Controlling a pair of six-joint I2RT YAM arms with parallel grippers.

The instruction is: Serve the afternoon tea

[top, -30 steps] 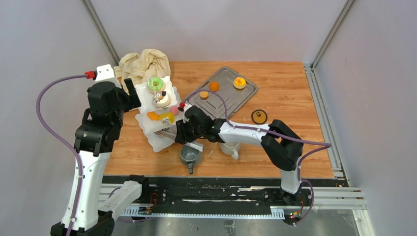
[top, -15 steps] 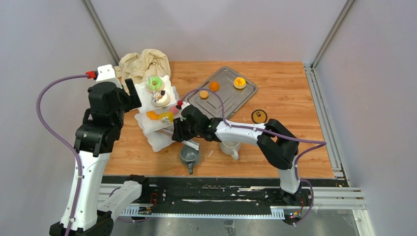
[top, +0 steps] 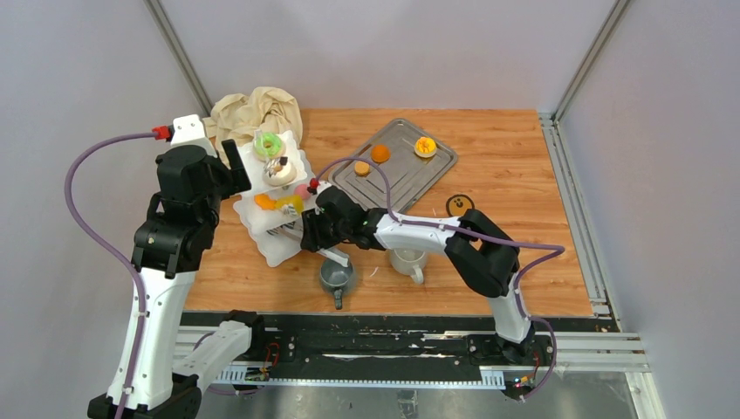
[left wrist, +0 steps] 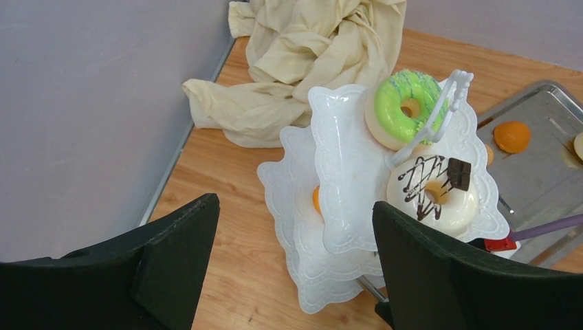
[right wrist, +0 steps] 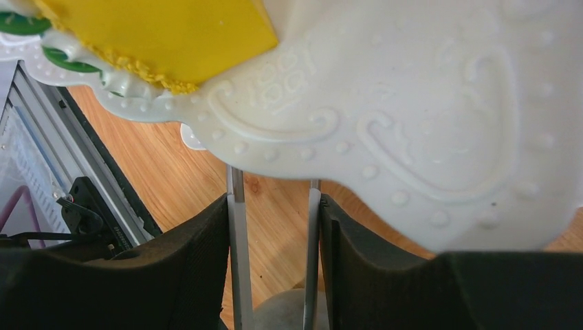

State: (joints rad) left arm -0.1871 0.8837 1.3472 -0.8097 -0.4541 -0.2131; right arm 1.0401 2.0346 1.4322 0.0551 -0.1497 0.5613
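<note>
The white three-tier stand (top: 277,251) stands tilted at the left of the table. It carries a green ring doughnut (top: 267,142), a white chocolate-striped doughnut (top: 280,170), and orange (top: 264,202), yellow (top: 292,205) and pink (top: 301,190) pastries. My right gripper (top: 305,234) is partly open around the metal tongs under the stand's plate (right wrist: 412,124). My left gripper (top: 231,166) is open and empty, just left of the stand (left wrist: 344,172). The grey mug (top: 336,275) and the white mug (top: 407,260) stand near the front edge.
The steel tray (top: 401,179) at the back holds three small orange pastries, one (top: 380,153) near its far edge. A dark round biscuit (top: 459,206) lies to its right. The beige cloth (top: 257,109) is bunched in the back left corner.
My right gripper has moved left with the metal tongs in it. The stand has shifted left and back, closer to my left gripper. The left arm has not moved.
</note>
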